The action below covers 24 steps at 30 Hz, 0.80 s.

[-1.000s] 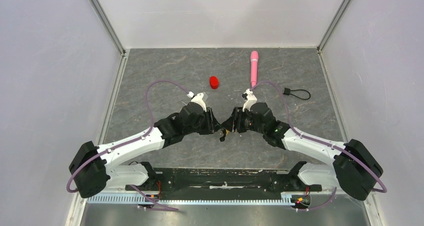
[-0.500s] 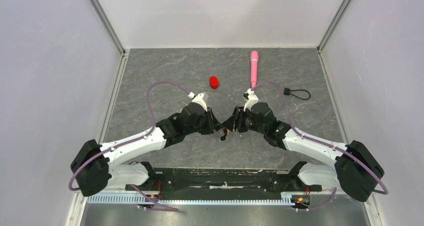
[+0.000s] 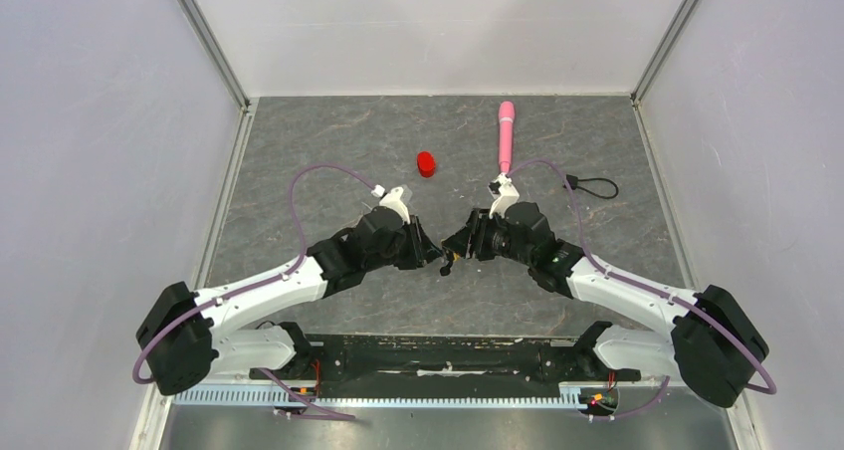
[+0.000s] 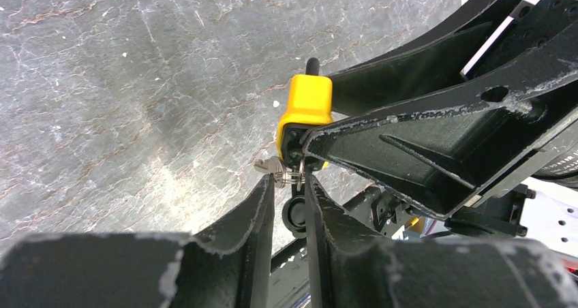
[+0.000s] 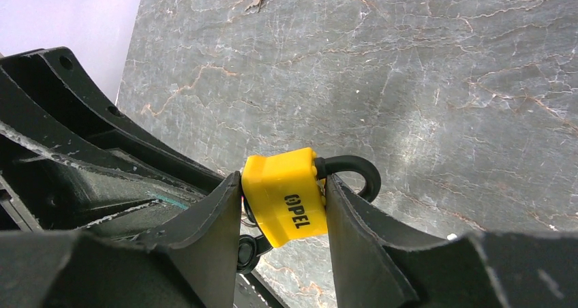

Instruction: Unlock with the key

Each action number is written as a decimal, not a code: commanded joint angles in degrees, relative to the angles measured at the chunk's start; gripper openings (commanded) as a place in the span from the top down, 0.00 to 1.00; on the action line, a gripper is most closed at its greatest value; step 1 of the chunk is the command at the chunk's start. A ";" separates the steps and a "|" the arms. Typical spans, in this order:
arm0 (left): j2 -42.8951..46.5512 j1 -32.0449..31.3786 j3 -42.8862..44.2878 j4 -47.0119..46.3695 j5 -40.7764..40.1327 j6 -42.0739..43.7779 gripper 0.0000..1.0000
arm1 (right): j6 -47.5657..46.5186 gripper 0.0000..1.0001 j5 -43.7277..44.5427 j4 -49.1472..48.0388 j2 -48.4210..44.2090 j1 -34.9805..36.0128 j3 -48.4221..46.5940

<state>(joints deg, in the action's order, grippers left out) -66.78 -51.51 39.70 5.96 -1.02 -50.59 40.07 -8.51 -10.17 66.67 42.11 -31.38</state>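
Observation:
The small yellow padlock with a black shackle is clamped between the fingers of my right gripper, above the table. It also shows in the left wrist view and, tiny, from the top. My left gripper meets it from the left. It is closing on the wire ring of the silvery key at the padlock's base. The key pokes out left of the fingertips. A black round knob hangs just below. From the top, the left gripper and the right gripper touch tip to tip.
A red cap lies behind the grippers. A pink pen lies at the back, right of centre. A black cord with a block end lies to the right. White walls enclose the grey stone-patterned table.
Both grippers and the padlock between them have barely moved. The right grip looks unchanged; the left gripper has closed further.

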 commanded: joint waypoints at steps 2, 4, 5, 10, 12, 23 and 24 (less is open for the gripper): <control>-1.10 -0.35 1.14 -3.75 0.75 -1.07 0.73 | 0.94 1.00 -0.10 -5.01 -1.90 -0.18 -1.25; -1.32 -0.35 1.15 -4.37 0.75 -1.14 0.75 | 1.08 1.00 -0.38 -5.29 -1.89 -0.18 -1.16; -1.42 -0.34 1.25 -4.59 0.75 -1.18 0.76 | 1.09 1.00 -0.44 -5.40 -1.90 -0.18 -1.10; -2.26 -0.44 1.77 -5.03 0.75 -1.26 0.88 | 1.23 1.00 -0.90 -6.00 -1.87 -0.20 -0.81; -2.48 -0.52 1.87 -5.42 0.75 -1.35 0.97 | 1.31 1.00 -1.13 -6.17 -1.78 -0.16 -0.79; -5.50 -3.29 2.18 -9.50 1.85 -3.68 0.98 | 4.90 1.00 -3.79 -11.01 -1.43 -0.17 0.35; -5.91 -3.45 2.09 -9.68 1.70 -3.80 0.98 | 5.28 1.00 -4.36 -11.38 -1.36 -0.18 0.42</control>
<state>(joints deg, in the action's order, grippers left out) -70.78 -52.97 39.81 1.34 0.01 -51.53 41.15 -8.73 -10.17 66.67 41.50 -30.02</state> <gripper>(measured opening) 0.028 0.458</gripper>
